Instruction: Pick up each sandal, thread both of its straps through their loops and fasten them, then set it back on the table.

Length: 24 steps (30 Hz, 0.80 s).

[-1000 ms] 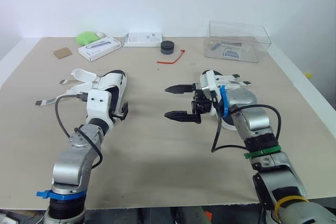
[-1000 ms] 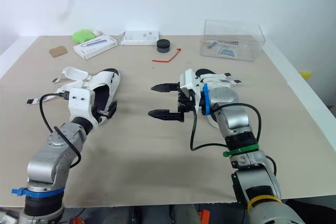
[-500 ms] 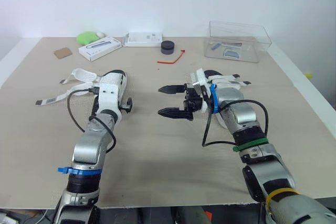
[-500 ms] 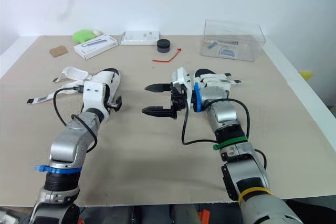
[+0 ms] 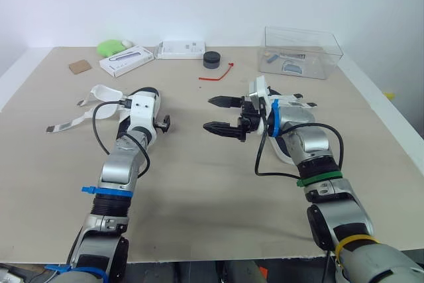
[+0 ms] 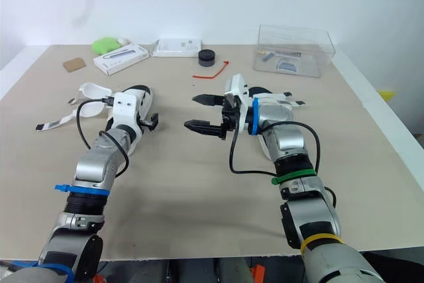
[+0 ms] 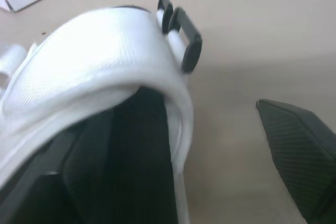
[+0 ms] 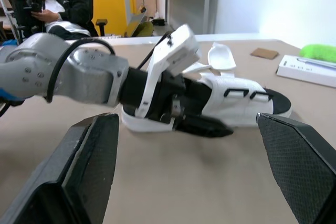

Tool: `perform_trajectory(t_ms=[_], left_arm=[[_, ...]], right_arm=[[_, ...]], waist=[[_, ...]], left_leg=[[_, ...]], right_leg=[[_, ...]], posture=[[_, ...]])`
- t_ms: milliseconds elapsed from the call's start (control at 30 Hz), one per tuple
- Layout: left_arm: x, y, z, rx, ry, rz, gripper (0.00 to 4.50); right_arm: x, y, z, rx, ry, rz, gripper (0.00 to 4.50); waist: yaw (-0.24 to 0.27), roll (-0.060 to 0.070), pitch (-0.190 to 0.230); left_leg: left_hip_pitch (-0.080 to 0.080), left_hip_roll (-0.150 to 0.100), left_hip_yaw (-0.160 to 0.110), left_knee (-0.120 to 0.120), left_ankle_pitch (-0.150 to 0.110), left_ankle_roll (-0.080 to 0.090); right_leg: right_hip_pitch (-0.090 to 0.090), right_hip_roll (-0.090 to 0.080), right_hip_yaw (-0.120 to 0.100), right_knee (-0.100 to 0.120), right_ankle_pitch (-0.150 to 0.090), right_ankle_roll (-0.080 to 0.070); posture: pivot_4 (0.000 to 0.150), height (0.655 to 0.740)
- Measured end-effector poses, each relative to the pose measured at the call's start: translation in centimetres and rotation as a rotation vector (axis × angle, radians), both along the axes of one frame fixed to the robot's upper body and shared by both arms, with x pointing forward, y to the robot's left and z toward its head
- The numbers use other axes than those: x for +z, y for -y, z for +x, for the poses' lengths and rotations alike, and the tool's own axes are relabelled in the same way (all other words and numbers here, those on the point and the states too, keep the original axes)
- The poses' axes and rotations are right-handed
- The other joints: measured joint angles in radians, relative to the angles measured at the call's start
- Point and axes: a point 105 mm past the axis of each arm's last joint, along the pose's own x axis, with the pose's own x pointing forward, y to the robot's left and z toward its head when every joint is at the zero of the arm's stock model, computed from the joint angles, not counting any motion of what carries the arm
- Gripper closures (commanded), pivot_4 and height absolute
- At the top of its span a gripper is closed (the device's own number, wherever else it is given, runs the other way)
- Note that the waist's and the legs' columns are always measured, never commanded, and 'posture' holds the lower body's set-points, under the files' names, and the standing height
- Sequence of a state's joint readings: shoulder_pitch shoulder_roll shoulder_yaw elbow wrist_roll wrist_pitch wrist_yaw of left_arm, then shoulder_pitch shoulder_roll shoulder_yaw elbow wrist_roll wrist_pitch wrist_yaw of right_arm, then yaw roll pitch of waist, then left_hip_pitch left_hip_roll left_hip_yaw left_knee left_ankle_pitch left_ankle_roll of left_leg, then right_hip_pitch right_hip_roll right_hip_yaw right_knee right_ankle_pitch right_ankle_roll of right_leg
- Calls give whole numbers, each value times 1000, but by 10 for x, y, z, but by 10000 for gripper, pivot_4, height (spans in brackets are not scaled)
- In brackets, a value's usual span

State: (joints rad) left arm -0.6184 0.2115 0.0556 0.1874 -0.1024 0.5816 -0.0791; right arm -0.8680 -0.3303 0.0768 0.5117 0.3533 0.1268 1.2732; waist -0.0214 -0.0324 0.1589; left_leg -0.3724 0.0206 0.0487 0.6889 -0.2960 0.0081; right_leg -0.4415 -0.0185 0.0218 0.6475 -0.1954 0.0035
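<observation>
We see the left sandal [image 8: 236,103] lying on the table [image 5: 199,183] at about 10 o'clock from the table's middle. Its loose straps [image 5: 66,122] trail off toward 9 o'clock. The left claw [image 5: 160,124] sits right against the sandal's 3 o'clock side; it is wide open. The right sandal [image 5: 298,107] lies at about 2 o'clock, partly under the right arm. The right claw [image 5: 211,113] hangs between the two sandals, pointing toward 9 o'clock, spread wide, with nothing in it.
</observation>
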Motion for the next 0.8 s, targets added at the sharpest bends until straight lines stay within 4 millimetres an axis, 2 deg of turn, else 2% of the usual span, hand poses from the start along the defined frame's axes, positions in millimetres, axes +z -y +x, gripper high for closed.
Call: perform_trajectory(t_ms=[33,100,133,167,233,433,567,800], left_arm=[[0,1,1,-11,0,-6,17274],[0,1,4,-19,-5,-9,28046],[0,1,4,-23,-5,-11,30260],[0,0,5,-22,-1,-14,36841],[0,-4,6,-15,-2,-19,43666],[1,-9,5,-38,-2,5,43666],[-4,-1,-33,-298,42,225,43666],[-10,14,-99,-764,92,459,43666]], right_arm=[[0,0,0,-3,4,-2,0],[0,0,1,-6,11,-5,0],[0,0,1,-7,14,-5,0],[0,0,1,-8,16,-6,0],[0,0,1,-10,18,-9,0],[0,-1,1,-11,20,-8,0],[-1,0,2,-13,15,-12,0],[-6,3,2,-10,0,-27,0]], waist=[[0,0,0],[0,0,0],[0,0,0],[0,0,0],[0,0,0],[-1,0,0],[-8,0,0],[-2,1,1]], left_leg=[[0,0,0,0,0,0],[0,0,0,0,0,0],[0,0,0,0,0,0],[0,0,0,0,0,0],[0,0,0,0,0,0],[0,0,-1,0,0,0],[-1,1,0,-3,-1,-2],[-1,1,-1,-3,-1,-3]], right_leg=[[0,0,0,0,0,0],[0,0,0,0,0,0],[0,0,0,0,0,0],[0,0,0,0,0,0],[0,0,0,0,0,0],[0,0,0,0,0,0],[-2,0,0,-1,-1,-2],[-2,-2,-2,-1,-2,-4]], posture=[[1500,7400],[1500,7400],[1500,7400],[1500,7400],[1500,7400],[1500,7400],[1500,7400],[1500,7400]])
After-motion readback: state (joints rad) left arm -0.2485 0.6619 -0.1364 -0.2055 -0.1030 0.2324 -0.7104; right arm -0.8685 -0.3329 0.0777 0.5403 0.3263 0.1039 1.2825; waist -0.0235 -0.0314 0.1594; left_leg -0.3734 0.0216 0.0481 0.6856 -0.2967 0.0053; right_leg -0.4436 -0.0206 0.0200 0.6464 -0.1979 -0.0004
